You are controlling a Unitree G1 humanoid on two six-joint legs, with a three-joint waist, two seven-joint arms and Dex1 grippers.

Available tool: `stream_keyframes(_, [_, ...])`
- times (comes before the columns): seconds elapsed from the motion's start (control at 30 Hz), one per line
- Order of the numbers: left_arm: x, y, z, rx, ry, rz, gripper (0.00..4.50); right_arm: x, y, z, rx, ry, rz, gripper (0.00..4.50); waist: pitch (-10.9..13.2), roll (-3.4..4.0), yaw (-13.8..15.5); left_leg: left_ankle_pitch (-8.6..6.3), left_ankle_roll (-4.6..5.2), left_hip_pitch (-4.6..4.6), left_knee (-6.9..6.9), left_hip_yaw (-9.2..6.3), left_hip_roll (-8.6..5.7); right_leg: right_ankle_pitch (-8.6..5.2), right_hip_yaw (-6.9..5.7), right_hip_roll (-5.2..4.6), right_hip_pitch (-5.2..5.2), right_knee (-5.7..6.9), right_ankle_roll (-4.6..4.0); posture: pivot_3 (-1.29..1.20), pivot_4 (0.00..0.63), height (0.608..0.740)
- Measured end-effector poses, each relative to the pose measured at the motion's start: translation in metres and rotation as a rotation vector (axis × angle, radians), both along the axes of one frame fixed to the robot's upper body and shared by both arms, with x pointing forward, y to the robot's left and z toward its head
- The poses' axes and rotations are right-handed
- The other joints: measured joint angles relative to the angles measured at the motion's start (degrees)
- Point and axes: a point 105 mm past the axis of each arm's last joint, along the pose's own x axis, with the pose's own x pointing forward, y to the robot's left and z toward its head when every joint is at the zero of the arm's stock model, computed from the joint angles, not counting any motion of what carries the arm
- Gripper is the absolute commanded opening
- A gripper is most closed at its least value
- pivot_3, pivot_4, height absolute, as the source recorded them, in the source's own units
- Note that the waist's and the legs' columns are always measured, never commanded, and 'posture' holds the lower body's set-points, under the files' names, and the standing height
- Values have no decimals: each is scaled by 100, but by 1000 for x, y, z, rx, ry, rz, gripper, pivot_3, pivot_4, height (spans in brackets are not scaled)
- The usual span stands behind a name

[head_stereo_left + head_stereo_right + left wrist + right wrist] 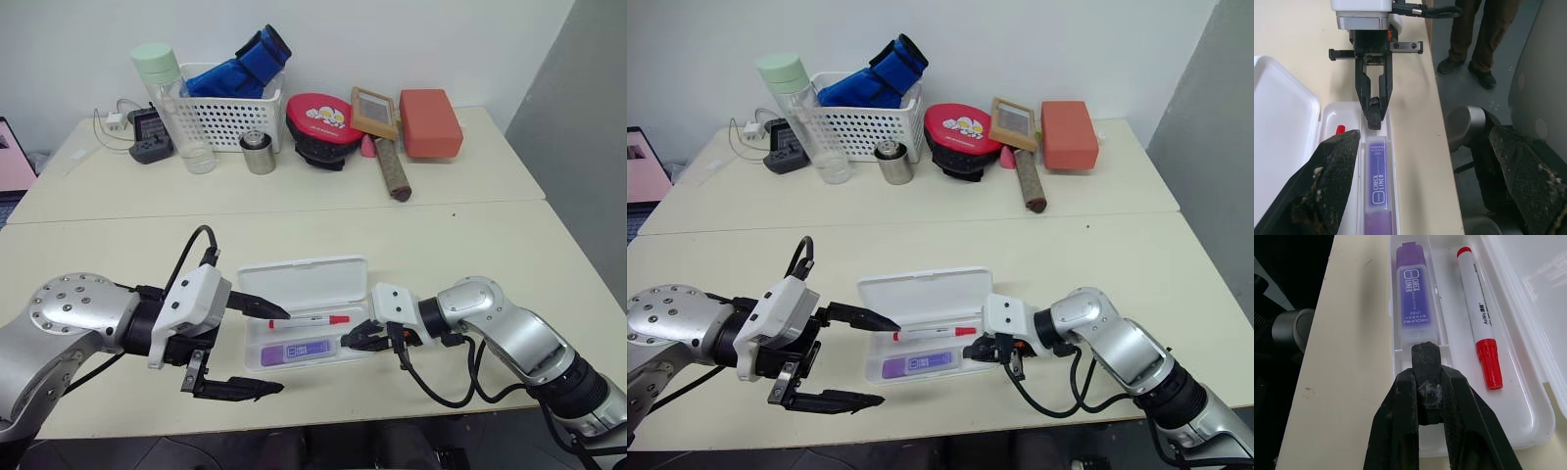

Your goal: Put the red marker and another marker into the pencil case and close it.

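Tabletop holds open white pencil case containing red marker, purple highlighter.

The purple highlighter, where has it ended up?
The purple highlighter lies inside the open white pencil case, in the front compartment nearer the robot, alongside the red marker, with the right end effector at its end.

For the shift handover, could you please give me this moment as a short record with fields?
pencil case: open, lid tilted back, on the near table
red marker: lying in the case, in the compartment beside the lid
purple highlighter: lying in the case's front compartment
left gripper: open, at the case's left end, holding nothing
right gripper: fingertips around a small black object over the case's right end, just right of the highlighter
remaining: closing the lid
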Motion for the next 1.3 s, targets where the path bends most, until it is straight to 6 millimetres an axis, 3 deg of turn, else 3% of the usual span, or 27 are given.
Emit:
stream_keyframes(0.43, [1, -1, 0, -1, -2, -1, 4500, 2, -5, 4, 7, 8, -14, 4397, 0, 0, 0, 0, 0, 0, 0, 0, 0, 0, 0, 0, 0, 0, 0, 0, 150, 740])
stream_keyframes(0.63, [1, -1, 0, 0, 1, -1, 4500, 2, -5, 5, 11, 9, -13, 4464, 0, 0, -1, 0, 0, 0, 0, 0, 0, 0, 0, 0, 0, 0, 0, 0, 150, 740])
stream_keyframes(0.93, [5, -3, 5, -32, 1, 27, 4500, -1, -13, 30, 100, 43, -11, 4464, 1, 0, 1, 0, 0, -1, 0, -1, 0, 0, 0, 0, 1, 0, 0, 0, 150, 740])
stream_keyframes(1.07, [21, 9, 28, -133, -15, 156, 4500, 4, -22, 66, 257, 51, -55, 4464, 3, -2, -3, 0, 1, 1, 1, -3, 1, 0, -2, 0, 1, 1, 0, 0, 150, 740])
stream_keyframes(1.17, [27, 22, 47, -217, -32, 248, 4500, 16, -17, 93, 387, 29, -84, 4290, 4, -3, -47, 0, 1, 7, 0, 3, 5, 1, 3, 3, -1, 8, -1, 0, 150, 740])
stream_keyframes(1.3, [30, 36, 56, -275, -29, 330, 4500, 39, -19, 104, 439, 11, -162, 4290, 4, -3, -18, 0, 0, 6, 0, 0, 4, 1, 1, 2, -1, 7, -2, 0, 150, 740])
